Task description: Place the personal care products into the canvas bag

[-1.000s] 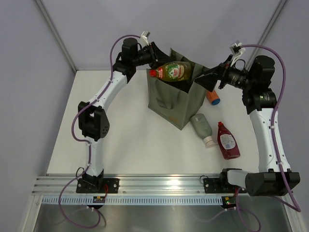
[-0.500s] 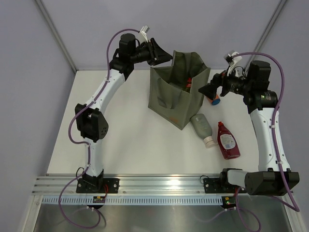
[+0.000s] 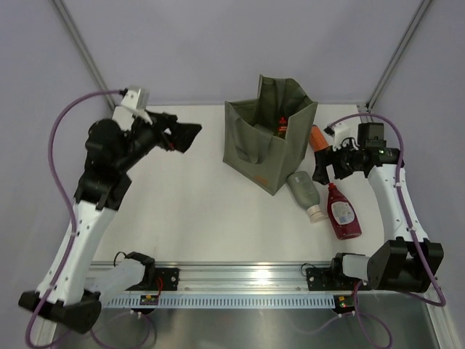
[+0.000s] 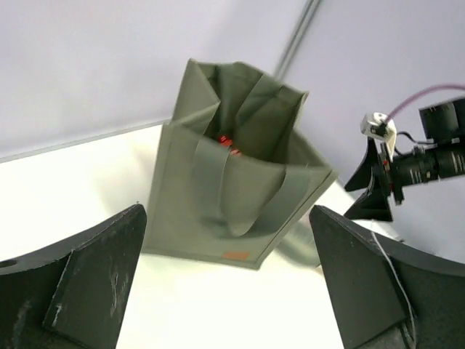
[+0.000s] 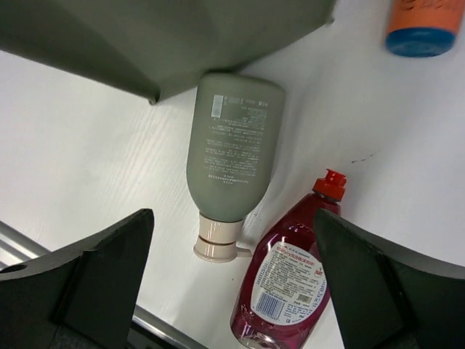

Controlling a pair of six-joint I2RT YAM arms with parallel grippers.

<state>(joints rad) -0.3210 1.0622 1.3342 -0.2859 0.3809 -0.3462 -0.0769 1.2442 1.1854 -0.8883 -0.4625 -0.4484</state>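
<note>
The olive canvas bag point(image 3: 263, 145) stands upright and open at the back middle of the table. A red cap point(image 3: 282, 125) shows inside it. My left gripper point(image 3: 186, 137) hangs open and empty to the left of the bag, facing it; the left wrist view shows the bag point(image 4: 218, 211) beyond my gripper point(image 4: 227, 211). Right of the bag lie a grey-green bottle point(image 5: 232, 145) with a beige cap, a dark red bottle point(image 5: 294, 287) and an orange bottle point(image 5: 425, 22) with a blue cap. My right gripper point(image 5: 232, 214) hovers open above the grey-green and red bottles point(image 3: 343, 212).
The bag's bottom corner point(image 5: 152, 94) lies just beside the grey-green bottle's base. A metal rail point(image 3: 240, 280) runs along the table's near edge. Frame posts point(image 3: 396, 54) rise at the back corners. White tabletop point(image 3: 196, 211) lies between the arms.
The left gripper opened and dropped a green bottle with a red cap into the bag, then swung away to the left. The right gripper came down over the bottles on the table.
</note>
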